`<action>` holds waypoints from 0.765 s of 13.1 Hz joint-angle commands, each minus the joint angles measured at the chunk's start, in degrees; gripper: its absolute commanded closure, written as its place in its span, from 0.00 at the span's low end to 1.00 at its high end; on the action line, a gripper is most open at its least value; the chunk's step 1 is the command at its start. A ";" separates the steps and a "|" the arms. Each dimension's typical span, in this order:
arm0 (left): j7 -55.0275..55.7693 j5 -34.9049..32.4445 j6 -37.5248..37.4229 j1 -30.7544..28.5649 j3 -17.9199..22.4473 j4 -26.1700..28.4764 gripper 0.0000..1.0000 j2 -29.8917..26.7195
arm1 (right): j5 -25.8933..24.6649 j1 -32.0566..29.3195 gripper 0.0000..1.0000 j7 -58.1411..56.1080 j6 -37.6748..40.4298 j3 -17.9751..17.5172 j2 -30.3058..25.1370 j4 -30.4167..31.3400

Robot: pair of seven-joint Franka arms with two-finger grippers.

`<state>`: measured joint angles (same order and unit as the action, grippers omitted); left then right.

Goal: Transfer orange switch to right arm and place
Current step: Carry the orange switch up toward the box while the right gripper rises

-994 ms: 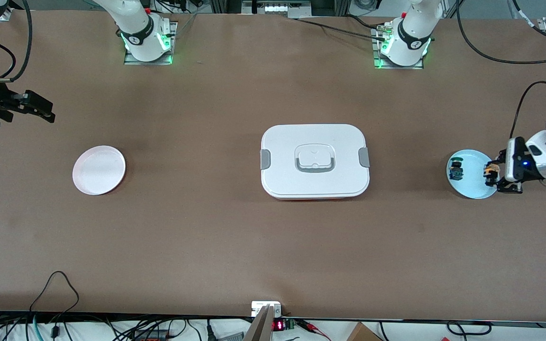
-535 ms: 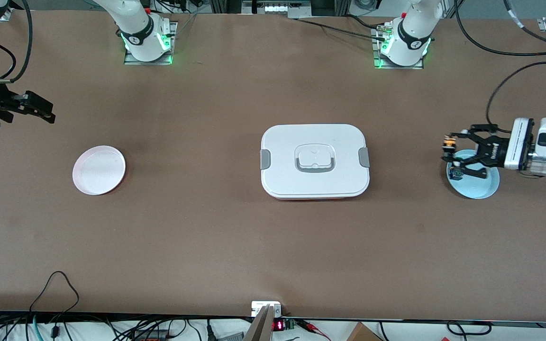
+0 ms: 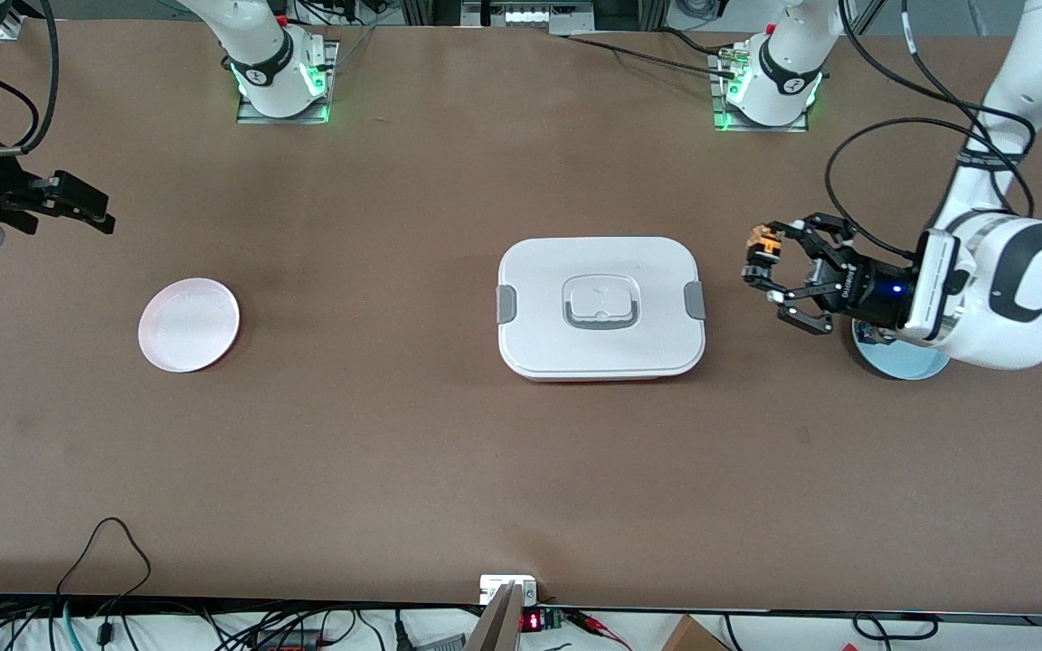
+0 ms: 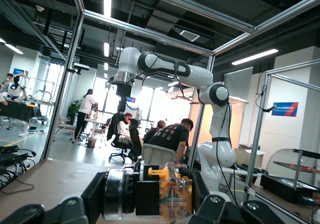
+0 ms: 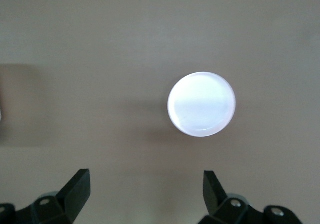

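The orange switch (image 3: 763,246) is pinched between the fingers of my left gripper (image 3: 761,262), which is shut on it in the air over bare table between the white box and the blue plate. In the left wrist view the switch (image 4: 175,199) lies crosswise between the fingers, with its black and silver collar and its orange body showing. My right gripper (image 3: 98,217) hangs open and empty at the right arm's end of the table. In the right wrist view its gripper (image 5: 145,179) is over bare table beside the pink plate (image 5: 201,104).
A white lidded box (image 3: 601,307) stands mid-table. The pink plate (image 3: 188,324) lies toward the right arm's end. A light blue plate (image 3: 901,366) lies under the left wrist, mostly hidden, with a small blue-bodied part (image 3: 866,336) peeking out. Cables run along the front edge.
My left gripper has risen off the blue plate with the orange switch, turned level and moved toward the white box. The right gripper has hardly moved.
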<state>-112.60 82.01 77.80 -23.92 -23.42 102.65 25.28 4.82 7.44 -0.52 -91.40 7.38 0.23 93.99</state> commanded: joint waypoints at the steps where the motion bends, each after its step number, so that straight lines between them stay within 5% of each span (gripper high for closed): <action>1: 2.38 5.26 6.99 -1.13 -2.67 10.97 1.00 -14.79 | 8.86 -0.49 0.00 -0.45 1.83 -0.17 -0.06 -0.48; 5: 11.77 5.71 14.91 -1.13 -6.54 13.80 1.00 -26.32 | 16.42 1.87 0.00 0.42 4.29 -0.44 0.03 0.31; 10: 13.28 11.06 20.90 -1.13 -11.20 13.72 1.00 -27.22 | 44.06 4.42 0.00 0.69 5.35 -0.52 0.29 3.29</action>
<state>-99.44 90.32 97.54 -24.01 -33.09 115.56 -1.28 41.21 10.80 -0.32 -86.34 6.73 0.51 95.55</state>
